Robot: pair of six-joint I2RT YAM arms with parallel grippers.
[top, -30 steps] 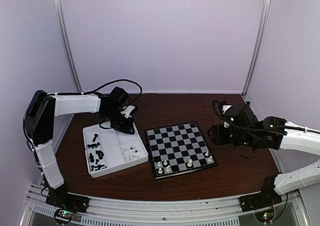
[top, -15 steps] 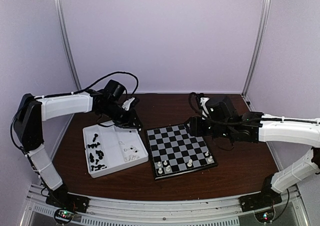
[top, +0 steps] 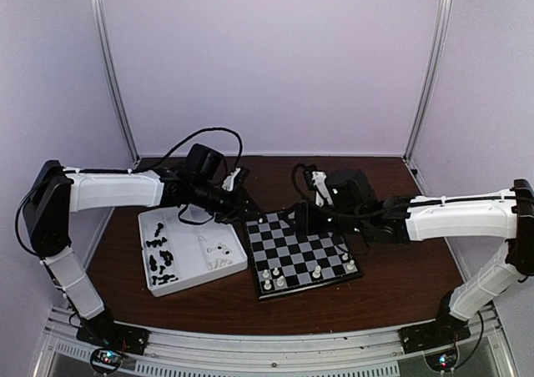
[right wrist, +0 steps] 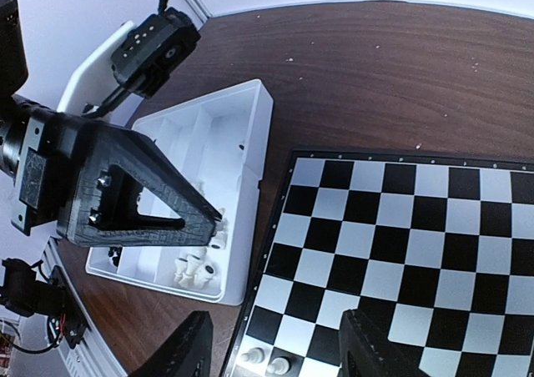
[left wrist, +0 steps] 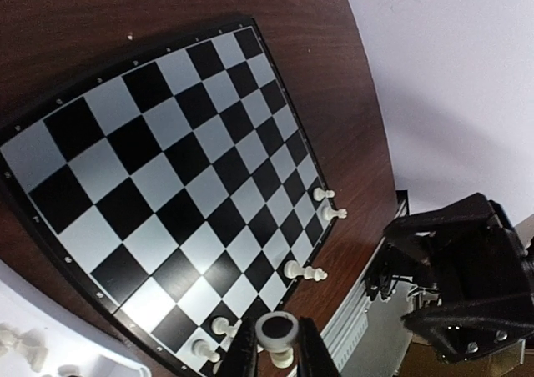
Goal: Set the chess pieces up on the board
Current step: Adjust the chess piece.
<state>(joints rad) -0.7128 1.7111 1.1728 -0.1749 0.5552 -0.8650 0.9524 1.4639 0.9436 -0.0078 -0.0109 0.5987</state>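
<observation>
Cream-white plastic sits pinched in the left claw [left wrist: 275, 344]: one chess piece [left wrist: 276, 329], gripped tight. A second ago this claw hung over the far rim of the white tray [top: 200, 278]. It has since carried across to the far-left corner of the board [top: 294, 242], so we judge the pick done and the placing next. The right claw [top: 302, 218] has swept in from the right of the table [top: 392, 285] to the board's far edge, its jaws partly apart and empty. We see the held piece nearly end-on, a round dark-centred face toward the left wrist camera. Its long axis therefore runs across the fingers; which end faces us we cannot tell.
</observation>
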